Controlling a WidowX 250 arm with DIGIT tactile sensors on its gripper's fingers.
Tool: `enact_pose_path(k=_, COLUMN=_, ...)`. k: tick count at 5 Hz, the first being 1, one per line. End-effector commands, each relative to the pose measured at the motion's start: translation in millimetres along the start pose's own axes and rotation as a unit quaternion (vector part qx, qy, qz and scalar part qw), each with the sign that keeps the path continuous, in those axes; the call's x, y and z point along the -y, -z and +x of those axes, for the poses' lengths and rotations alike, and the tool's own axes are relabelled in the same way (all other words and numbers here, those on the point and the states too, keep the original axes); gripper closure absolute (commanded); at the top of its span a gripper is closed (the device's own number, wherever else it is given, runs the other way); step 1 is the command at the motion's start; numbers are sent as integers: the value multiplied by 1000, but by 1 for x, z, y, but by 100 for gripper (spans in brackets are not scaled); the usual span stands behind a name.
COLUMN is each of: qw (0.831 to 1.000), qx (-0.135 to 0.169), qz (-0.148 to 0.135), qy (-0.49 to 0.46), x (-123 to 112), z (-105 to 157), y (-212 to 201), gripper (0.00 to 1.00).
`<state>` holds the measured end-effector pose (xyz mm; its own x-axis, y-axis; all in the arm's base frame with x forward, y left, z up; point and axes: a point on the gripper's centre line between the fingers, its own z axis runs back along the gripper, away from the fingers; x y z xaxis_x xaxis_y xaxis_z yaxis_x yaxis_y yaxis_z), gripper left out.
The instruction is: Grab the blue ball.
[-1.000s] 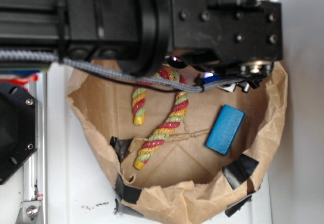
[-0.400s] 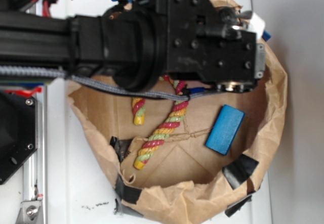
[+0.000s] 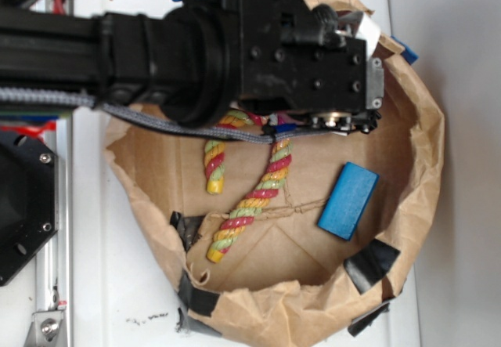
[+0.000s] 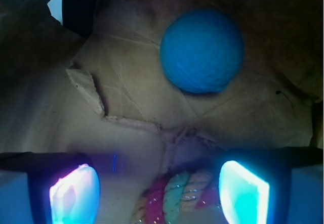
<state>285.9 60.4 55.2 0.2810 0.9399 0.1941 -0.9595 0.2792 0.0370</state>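
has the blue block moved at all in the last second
No. The blue block lies at the same tilt on the paper, just as near the black tape on the paper rim as before.

A teal-blue ball [image 4: 202,50], matte and faintly dimpled, rests free on creased brown paper, apparently inside the bag; the exterior view hides it.

Ball [image 4: 202,50]: matte, slightly pebbled, looks rubbery. Bag [image 3: 427,175]: crumpled brown paper, creased, patched with glossy black tape [image 3: 371,262]. Rope [image 3: 250,206]: twisted glossy strands. Block [image 3: 347,200]: smooth, matte blue. Arm [image 3: 235,49]: black matte housing, metal screws. Gripper [image 4: 159,191] pads [image 4: 242,193]: glossy, glaring.
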Motion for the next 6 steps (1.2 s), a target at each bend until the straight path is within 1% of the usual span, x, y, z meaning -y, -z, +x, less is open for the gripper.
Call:
enact_pose_path(k=1, qw=998, qx=17, qz=-9, qy=-58, x=-11, z=19, y=-1, gripper=0)
enact_pose_path(k=2, qw=997, qx=27, qz=-4, qy=-73, x=-14, z=22, y=-1, gripper=0)
enact_pose_path(k=3, qw=996, qx=39, qz=-4, qy=-80, x=-24, z=22, y=6, gripper=0)
enact_pose_path(k=4, qw=995, qx=45, qz=-25, qy=-84, x=-35, z=14, y=2, gripper=0)
enact_pose_path(k=5, qw=995, qx=49, qz=-39, qy=-76, x=-48, z=7, y=-4, gripper=0)
enact_pose_path(k=6, qw=995, qx=48, qz=-40, qy=-81, x=-49, z=11, y=-4, gripper=0)
